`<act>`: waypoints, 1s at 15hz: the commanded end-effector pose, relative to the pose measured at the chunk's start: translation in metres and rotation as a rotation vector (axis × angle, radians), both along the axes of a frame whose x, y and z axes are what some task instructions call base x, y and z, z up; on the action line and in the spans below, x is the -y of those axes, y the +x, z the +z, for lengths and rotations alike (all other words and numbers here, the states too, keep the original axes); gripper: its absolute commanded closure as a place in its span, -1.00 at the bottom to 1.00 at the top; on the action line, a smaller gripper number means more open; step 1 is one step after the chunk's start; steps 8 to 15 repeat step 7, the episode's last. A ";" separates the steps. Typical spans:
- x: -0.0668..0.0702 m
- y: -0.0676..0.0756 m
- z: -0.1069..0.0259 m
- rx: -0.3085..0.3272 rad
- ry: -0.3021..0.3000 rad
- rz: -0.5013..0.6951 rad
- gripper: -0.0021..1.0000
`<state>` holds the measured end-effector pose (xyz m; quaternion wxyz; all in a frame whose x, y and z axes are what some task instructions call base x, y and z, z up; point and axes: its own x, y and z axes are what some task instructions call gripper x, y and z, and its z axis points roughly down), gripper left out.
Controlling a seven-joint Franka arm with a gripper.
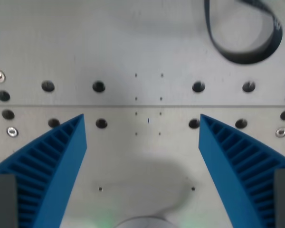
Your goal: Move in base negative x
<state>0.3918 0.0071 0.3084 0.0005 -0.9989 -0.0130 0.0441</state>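
Over the bench (133,42) | my hand (141,121) spread wide, blue fingers (52,161) holding nothing | dark strap loop (242,33) lies near far right edge

My gripper (141,123) hangs over the metal surface (142,47), its two blue ribbed fingers (52,161) spread wide apart, tips angled inward, with nothing held between them.
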 end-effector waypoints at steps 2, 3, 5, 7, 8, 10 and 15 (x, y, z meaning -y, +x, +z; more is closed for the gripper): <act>-0.003 -0.034 0.001 0.081 -0.003 -0.002 -1.00; -0.003 -0.039 0.000 0.081 -0.003 -0.002 -1.00; -0.003 -0.049 -0.001 0.081 -0.003 -0.002 -1.00; -0.004 -0.059 -0.003 0.081 -0.003 -0.002 -1.00; -0.004 -0.059 -0.003 0.081 -0.003 -0.002 -1.00; -0.004 -0.059 -0.003 0.081 -0.003 -0.002 -1.00; -0.004 -0.059 -0.003 0.081 -0.003 -0.002 -1.00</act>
